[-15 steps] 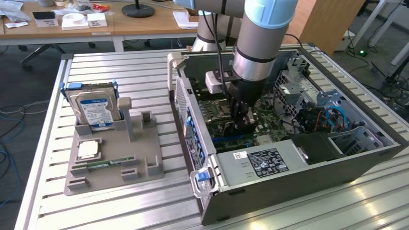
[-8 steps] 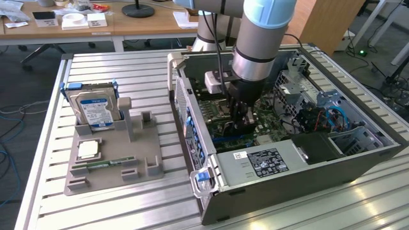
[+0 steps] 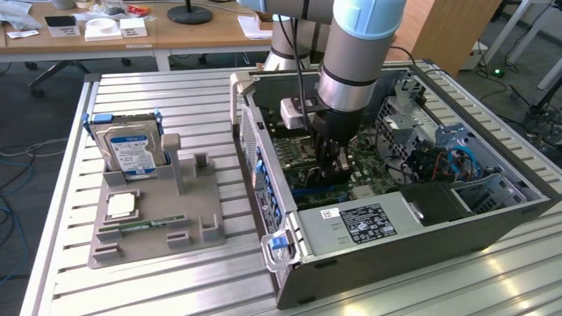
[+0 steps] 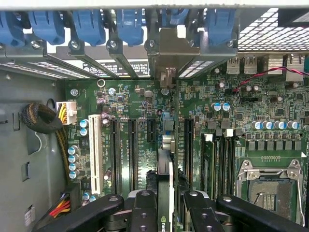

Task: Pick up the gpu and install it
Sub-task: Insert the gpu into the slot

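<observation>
The hand [image 4: 169, 212] is closed on the gpu [image 4: 164, 166], edge-on right under it over the motherboard [image 4: 135, 96] slots; pickup is done, full seating cannot be told

In the case [image 3: 422, 253], gpu [image 4: 164, 176] in gripper [image 3: 335, 172] over motherboard [image 4: 140, 96]; hard drive [image 3: 131, 151] on tray [image 3: 149, 242] at the exterior view's left.

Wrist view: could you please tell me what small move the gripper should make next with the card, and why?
Probably press gently straight down: the gripper holds the thin dark circuit card edge-on at the green motherboard, its silvery metal bracket lined up at the rear slots, but I cannot tell whether it is seated.
</observation>
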Robot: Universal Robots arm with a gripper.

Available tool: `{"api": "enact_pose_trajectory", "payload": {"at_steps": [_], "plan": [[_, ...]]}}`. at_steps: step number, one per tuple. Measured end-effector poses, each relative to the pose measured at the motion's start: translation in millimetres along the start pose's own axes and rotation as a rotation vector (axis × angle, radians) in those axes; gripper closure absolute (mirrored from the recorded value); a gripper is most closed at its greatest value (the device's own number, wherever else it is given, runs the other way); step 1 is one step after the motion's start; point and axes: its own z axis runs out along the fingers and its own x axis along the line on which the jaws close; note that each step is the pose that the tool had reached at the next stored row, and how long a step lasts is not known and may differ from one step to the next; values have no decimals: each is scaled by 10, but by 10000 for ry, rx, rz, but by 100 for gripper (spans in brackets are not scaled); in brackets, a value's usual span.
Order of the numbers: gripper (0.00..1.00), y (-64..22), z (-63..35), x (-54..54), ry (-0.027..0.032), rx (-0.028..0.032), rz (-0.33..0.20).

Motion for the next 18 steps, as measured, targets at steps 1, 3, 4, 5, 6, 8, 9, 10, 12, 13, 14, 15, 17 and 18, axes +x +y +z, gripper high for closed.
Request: {"api": "enact_pose_trajectory", "payload": {"at_steps": [1,3,4,5,6,8,9,10,12,13,14,15,17,18], "plan": [[74,1,0,0,1,1,1],[74,1,-6,1,2,8,1],[74,0,-23,0,1,10,1],[74,0,-35,-1,-1,34,2],[74,-1,-35,0,-4,193,-2],[74,12,-36,0,-3,201,0],[74,17,-34,0,-3,201,0],[74,20,-33,0,-3,201,-3],[74,23,-31,1,-1,199,-7],[74,24,-29,2,-1,199,-8],[74,25,-25,2,-2,200,-6],[74,26,-21,2,-3,200,-5],[74,27,-16,4,0,200,-6],[74,27,-12,4,-2,200,-5]]}}
